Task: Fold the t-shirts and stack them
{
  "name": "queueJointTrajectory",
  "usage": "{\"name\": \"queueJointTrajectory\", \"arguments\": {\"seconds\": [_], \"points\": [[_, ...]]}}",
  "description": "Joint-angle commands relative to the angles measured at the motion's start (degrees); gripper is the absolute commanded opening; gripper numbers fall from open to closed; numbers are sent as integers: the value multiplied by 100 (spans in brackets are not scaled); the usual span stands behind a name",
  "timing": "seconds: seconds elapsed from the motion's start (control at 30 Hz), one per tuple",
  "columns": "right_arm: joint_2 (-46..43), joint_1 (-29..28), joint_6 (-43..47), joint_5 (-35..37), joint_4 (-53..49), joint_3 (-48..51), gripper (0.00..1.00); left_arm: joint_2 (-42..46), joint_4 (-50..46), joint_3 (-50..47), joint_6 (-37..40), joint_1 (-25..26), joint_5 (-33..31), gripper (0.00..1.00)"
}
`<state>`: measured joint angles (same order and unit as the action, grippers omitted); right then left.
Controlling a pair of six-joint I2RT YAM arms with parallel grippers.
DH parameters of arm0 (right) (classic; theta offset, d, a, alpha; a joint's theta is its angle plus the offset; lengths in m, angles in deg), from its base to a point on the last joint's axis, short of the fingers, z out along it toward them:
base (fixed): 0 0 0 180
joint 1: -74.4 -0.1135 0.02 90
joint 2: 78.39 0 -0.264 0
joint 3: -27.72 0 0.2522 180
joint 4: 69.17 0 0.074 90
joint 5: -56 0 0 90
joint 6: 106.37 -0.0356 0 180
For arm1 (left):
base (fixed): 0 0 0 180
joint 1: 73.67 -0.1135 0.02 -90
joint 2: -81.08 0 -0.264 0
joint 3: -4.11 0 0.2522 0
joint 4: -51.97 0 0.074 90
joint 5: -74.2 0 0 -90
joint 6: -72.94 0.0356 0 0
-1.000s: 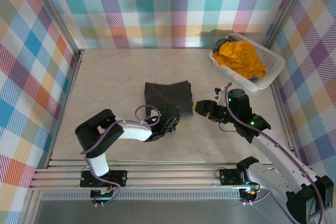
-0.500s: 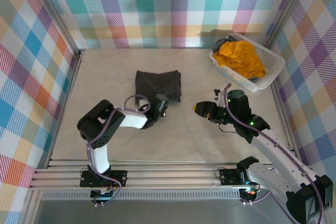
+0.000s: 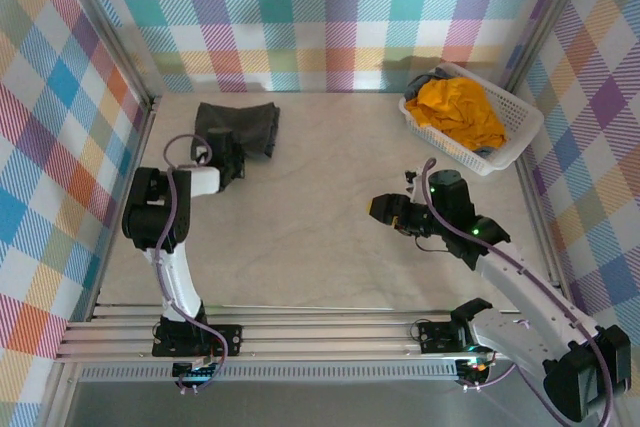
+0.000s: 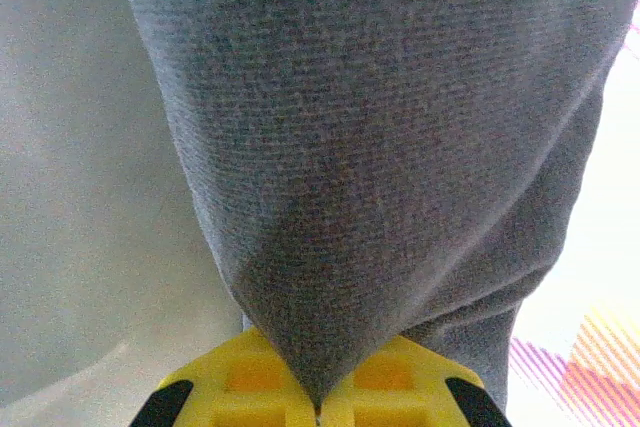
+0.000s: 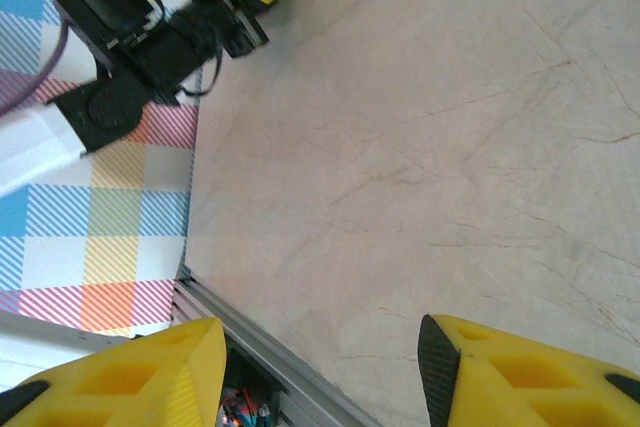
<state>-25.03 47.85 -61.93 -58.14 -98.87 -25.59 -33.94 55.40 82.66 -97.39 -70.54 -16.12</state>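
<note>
Far-left corner of the pale marble-patterned tabletop (image 3: 320,247): one folded dark charcoal grey cloth t-shirt (image 3: 240,125), close to the foot of the checked wall (image 3: 300,17).

Left gripper (image 3: 228,157): at the near edge of that shirt. Wrist view shows the yellow fingers (image 4: 250,377) pressed together on a peak of grey knit, the cloth fanning away from the pinch. Whether the shirt lies wholly flat cannot be told.

Right gripper (image 3: 383,209): right of the table's middle, well apart from both shirts. Its yellow fingers (image 5: 130,367) stand wide apart with only bare tabletop between them.

Far-right corner: one white plastic lattice basket (image 3: 520,137), set at an angle. Contents: one mustard orange-yellow cloth t-shirt (image 3: 460,112), crumpled and heaped above the rim, with a little darker cloth at the back edge.
</note>
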Motion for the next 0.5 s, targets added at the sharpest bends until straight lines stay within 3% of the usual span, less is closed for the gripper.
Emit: {"name": "queueJointTrajectory", "arguments": {"seconds": [0.0, 0.2, 0.3, 0.33, 0.4, 0.43, 0.47], "points": [[183, 26, 144, -80, 107, -275, 54, -534, -699, 779, 1016, -340, 635, 0], [723, 103, 202, -109, 193, -597, 54, -1457, -995, 1992, 970, -445, 805, 0], [853, 121, 231, -77, 154, -779, 54, -1517, -992, 2084, 905, -445, 685, 0], [851, 130, 236, -53, 137, -814, 55, -1485, -981, 2088, 922, -445, 705, 6], [805, 139, 252, 35, 105, -861, 56, -1284, -825, 1970, 1088, -454, 888, 47], [756, 139, 278, 106, 60, -885, 57, -1060, -661, 1806, 1204, -439, 921, 81], [715, 156, 301, 177, 8, -908, 58, -822, -643, 1687, 1311, -428, 951, 99]]}}
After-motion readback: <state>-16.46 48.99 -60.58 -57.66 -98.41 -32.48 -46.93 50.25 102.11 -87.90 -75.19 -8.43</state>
